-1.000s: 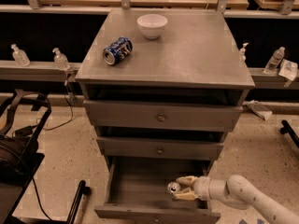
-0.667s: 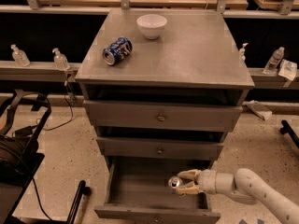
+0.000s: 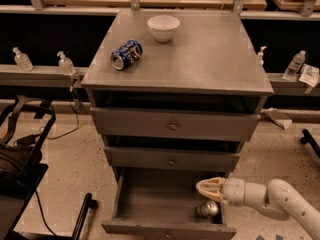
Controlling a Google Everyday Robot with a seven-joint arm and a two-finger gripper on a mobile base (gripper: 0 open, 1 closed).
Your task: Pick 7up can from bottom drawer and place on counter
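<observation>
The bottom drawer (image 3: 150,199) is pulled open at the foot of the grey cabinet. The 7up can (image 3: 207,209) rests in the drawer's right front corner; mostly its silver end shows. My gripper (image 3: 206,188) reaches in from the right, over the drawer's right side. It hovers above the can, and I cannot tell whether it touches it. The counter (image 3: 200,54) is the flat grey top of the cabinet.
A blue can (image 3: 126,54) lies on its side on the counter's left, with a white bowl (image 3: 163,27) at the back. Two shallower knobbed drawers (image 3: 172,125) above are shut. Black equipment with cables (image 3: 20,154) stands on the floor at left. Small bottles (image 3: 66,63) line a rail behind.
My gripper has risen clearly. The can, which sat at the gripper's tip before, now shows lower, beneath the gripper.
</observation>
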